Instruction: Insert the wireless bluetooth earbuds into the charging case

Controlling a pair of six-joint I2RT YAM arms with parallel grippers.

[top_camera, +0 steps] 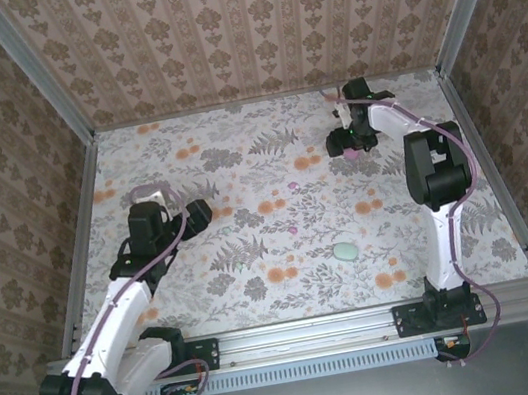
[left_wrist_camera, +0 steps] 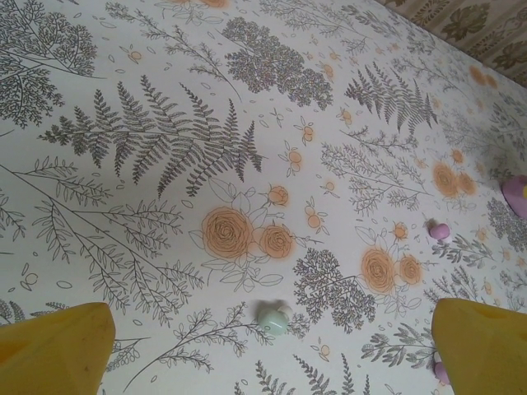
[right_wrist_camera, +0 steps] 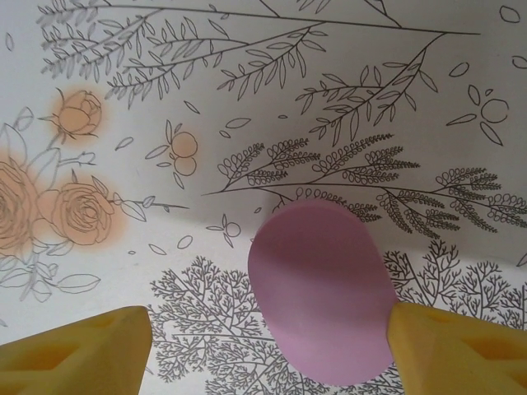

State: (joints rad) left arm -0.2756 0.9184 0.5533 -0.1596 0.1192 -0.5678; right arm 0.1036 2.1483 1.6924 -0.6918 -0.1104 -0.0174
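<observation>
The right tool (right_wrist_camera: 270, 319) is standing apart, its matte yellow fingers (right_wrist_camera: 74, 350) flanking a smooth pink oval case (right_wrist_camera: 325, 288) that is lying just beside one of them. The left tool (left_wrist_camera: 270, 329) is gaping too, hovering over the floral-printed desk (left_wrist_camera: 123, 82). A tiny rounded pinkish earbud (left_wrist_camera: 439, 230) is lying ahead of it, well apart.

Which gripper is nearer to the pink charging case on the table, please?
Right. The right gripper hangs directly over the pink charging case, which lies between its open jaws. The left gripper is far off to the case's left, nearer the robot.
</observation>
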